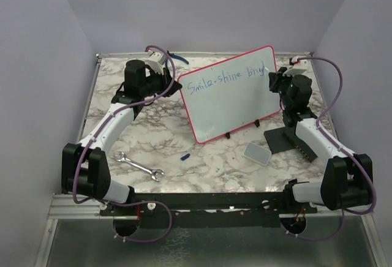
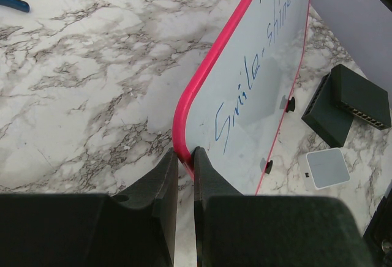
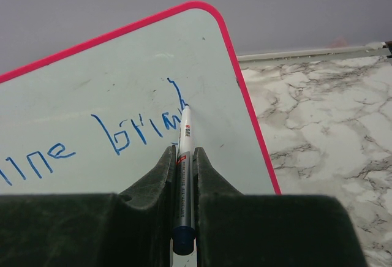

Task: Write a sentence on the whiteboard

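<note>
Large glossy white rectangular whiteboard (image 1: pixel 226 111) w/ rounded corners & thin red-pink frame stands tilted back toward the far edge of the marble-print tabletop (image 1: pixel 159 138), right of centre, on 2 small black feet.

Left gripper (image 2: pixel 185 157) has its fingers nearly together, pinching the frame at the board's left edge near the upper corner. Prob. a brace, so the board doesn't slide or tip under pen pressure.

Right gripper (image 3: pixel 182 154) is clamped fully onto a slim white marker (image 3: pixel 185 129) lying lengthwise betw. the fingers, tip touching the board near its upper right corner.

The thin blue handwritten sentence (image 1: pixel 229 80) runs in 1 line across the upper part, reading approx. "Smile-shine brigh". Final letter looks unwritten, so the task seems nearly done.

Hard to see:
- Right wrist view cuts off the 1st word.
- Left wrist view loses the line's end at the top.
- Can't tell whether the feet sit flat.

Near the tabletop's front edge lie a silver wrench (image 1: pixel 139 166), a small blue cap (image 1: pixel 185 155) & a small grey rectangular pad (image 1: pixel 257 153).
</note>
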You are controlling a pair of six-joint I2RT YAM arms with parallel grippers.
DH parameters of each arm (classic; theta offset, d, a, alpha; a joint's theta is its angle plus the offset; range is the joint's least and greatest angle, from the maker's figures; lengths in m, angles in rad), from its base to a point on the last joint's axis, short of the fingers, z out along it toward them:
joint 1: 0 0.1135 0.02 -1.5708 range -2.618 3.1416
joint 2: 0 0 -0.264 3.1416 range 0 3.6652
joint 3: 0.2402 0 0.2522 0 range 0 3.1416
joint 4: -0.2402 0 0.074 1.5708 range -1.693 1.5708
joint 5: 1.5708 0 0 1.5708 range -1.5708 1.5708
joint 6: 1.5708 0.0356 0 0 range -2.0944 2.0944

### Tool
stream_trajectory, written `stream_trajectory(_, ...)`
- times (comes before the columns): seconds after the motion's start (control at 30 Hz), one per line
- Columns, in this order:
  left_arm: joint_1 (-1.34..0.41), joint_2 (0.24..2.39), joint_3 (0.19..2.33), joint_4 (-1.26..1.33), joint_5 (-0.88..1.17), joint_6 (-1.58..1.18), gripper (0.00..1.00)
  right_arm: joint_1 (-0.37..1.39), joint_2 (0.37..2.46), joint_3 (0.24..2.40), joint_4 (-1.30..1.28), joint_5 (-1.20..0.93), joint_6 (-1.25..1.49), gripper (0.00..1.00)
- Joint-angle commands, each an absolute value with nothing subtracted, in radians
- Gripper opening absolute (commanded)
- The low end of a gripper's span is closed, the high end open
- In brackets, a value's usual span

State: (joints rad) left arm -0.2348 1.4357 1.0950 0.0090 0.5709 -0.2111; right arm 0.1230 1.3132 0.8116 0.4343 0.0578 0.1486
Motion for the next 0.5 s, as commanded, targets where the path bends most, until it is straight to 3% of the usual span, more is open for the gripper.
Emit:
stream_trajectory(0.0, -0.229, 1.413, 1.097, 0.027, 0.591, -0.168, 0.0, 0.118, 1.328, 0.832, 0.462, 0.091, 0.139, 0.01)
stream_trajectory(0.47, -0.23, 1.411, 1.097, 0.026, 0.591, -0.166, 0.0, 0.117, 1.32, 0.807, 0.448, 0.11, 0.144, 0.01)
